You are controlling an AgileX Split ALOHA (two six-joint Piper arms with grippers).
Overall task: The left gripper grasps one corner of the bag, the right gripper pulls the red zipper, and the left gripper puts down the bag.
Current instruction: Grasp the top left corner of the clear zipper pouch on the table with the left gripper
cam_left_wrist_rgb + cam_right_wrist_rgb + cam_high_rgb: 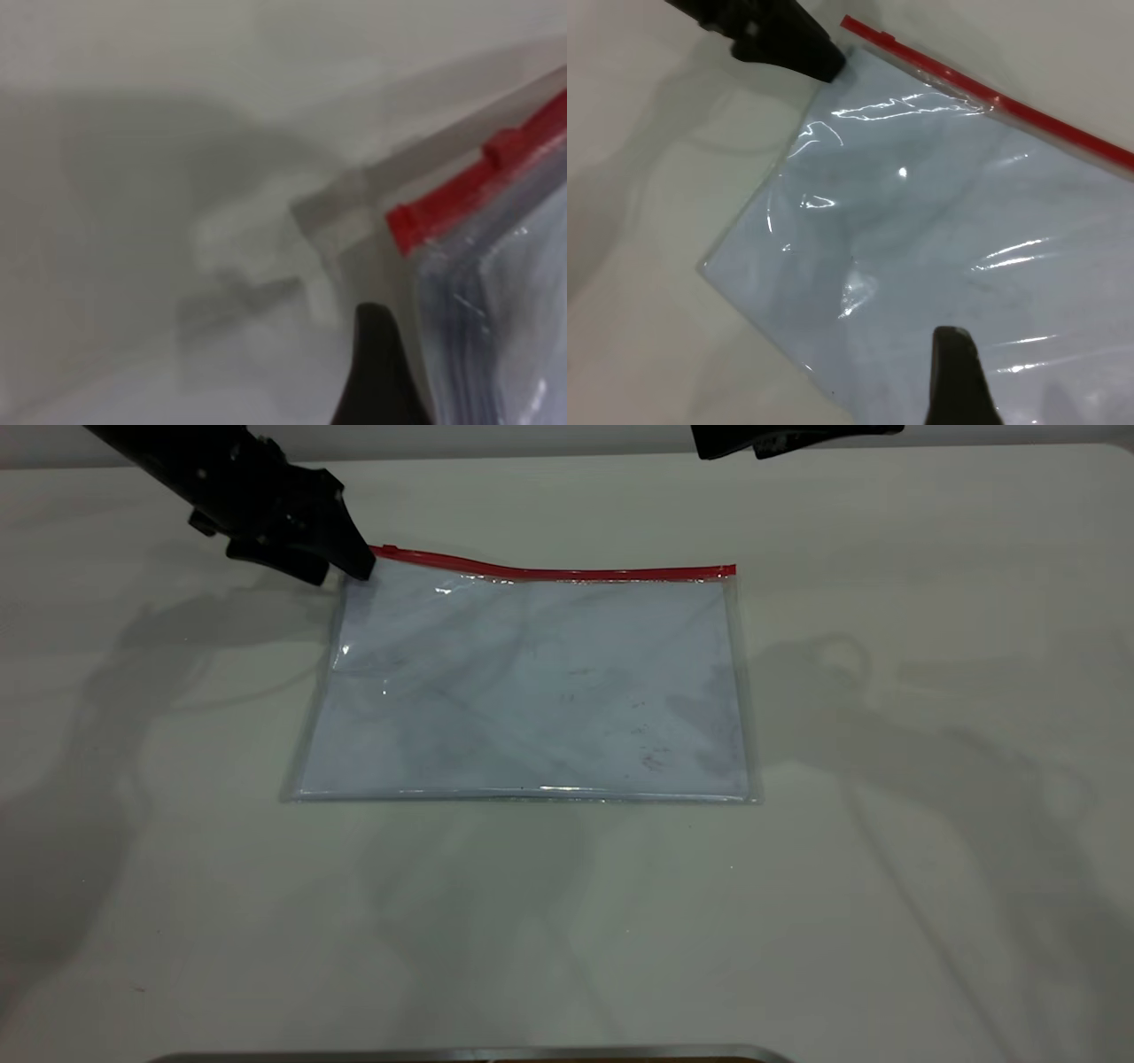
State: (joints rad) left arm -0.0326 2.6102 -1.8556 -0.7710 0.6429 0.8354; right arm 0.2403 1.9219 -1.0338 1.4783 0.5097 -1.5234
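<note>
White table (886, 868): bag (532, 691) flat, pale sheet (496, 726) inside.

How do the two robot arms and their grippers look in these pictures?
Both are black. The left gripper has a blocky, angular body tapering to pointed fingers. Of the right gripper, the wrist view shows one dark tapered finger; at the exterior view's top edge only a glossy black part shows. No markings or cables are discernible.

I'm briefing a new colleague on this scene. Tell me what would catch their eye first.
The bag, a clear pouch lying flat mid-table, stands out first, with the red zipper running along its far edge. Next comes the left gripper, black, its tip at the bag's far-left corner. The right gripper is up over the bag, touching nothing.
</note>
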